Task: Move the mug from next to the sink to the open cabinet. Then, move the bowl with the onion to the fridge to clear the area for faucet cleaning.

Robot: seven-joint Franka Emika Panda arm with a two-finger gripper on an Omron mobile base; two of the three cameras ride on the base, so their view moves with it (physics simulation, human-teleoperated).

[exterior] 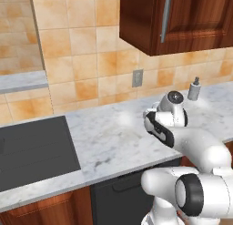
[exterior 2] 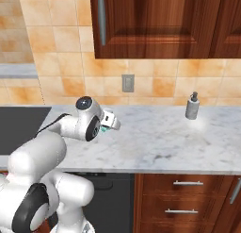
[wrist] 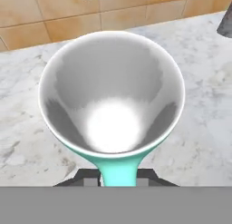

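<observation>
Clamped on the mug's (wrist: 112, 105) teal handle, the claw (wrist: 117, 180) held the cup close in front of the hand camera, its dark fingertips (wrist: 86, 177) pressed against either side of the handle at the bottom of the hand view. The mug's pale grey inside faced that camera, ringed by a thin white rim, with the teal outer wall showing beneath it. From the right base camera, a sliver of teal (exterior 2: 104, 129) showed just under the white hand, low over the counter (exterior 2: 155, 142); whether the mug touched the marble could not be told. From the left base camera the hand (exterior: 170, 111) blocked the mug.

Grey-veined white marble ran under the mug, meeting a wall of orange-tan tiles. A grey outlet (exterior 2: 128, 83) sat in the tiles behind the hand. Farther along the counter to the right stood a grey soap dispenser (exterior 2: 191, 106), well apart from the mug. To the left a dark sink (exterior: 32, 151) lay flush in the counter. Overhead hung a reddish-brown wall cabinet (exterior 2: 155, 24), its doors shut and a silver bar handle (exterior 2: 101, 17) upright on one of them. Below the counter were wooden drawers (exterior 2: 188, 199) with silver bar handles.
</observation>
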